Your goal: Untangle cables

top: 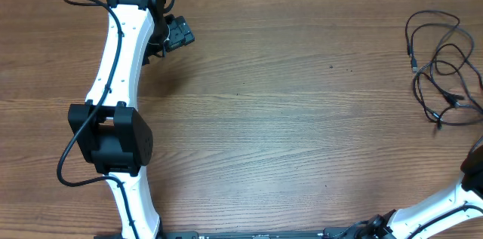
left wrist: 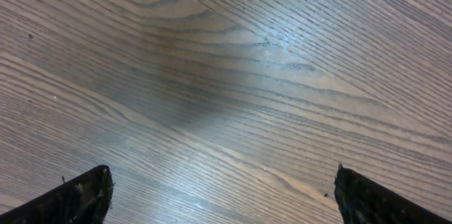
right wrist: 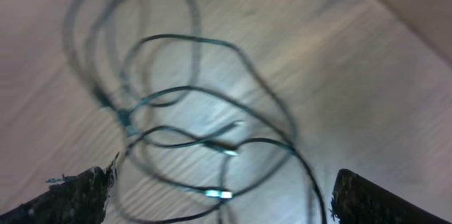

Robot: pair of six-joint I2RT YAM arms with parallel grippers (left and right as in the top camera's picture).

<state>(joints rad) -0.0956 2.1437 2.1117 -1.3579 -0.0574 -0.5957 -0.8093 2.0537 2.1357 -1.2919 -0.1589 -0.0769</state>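
1. The cables (top: 436, 64) are lying in loose, overlapping loops at the right edge of the table (top: 287, 118), with their long axis running from far to near.
2. The left gripper (left wrist: 222, 189) is hovering over bare wood, fingers spread wide, grasping nothing.
3. The right gripper (right wrist: 222, 189) is hanging above the loops, fingers spread wide, grasping nothing.

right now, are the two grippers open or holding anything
left gripper: open, empty, over the brown wooden table.
right gripper: open, holding nothing; the thin black cables lie loose on the table beneath it.
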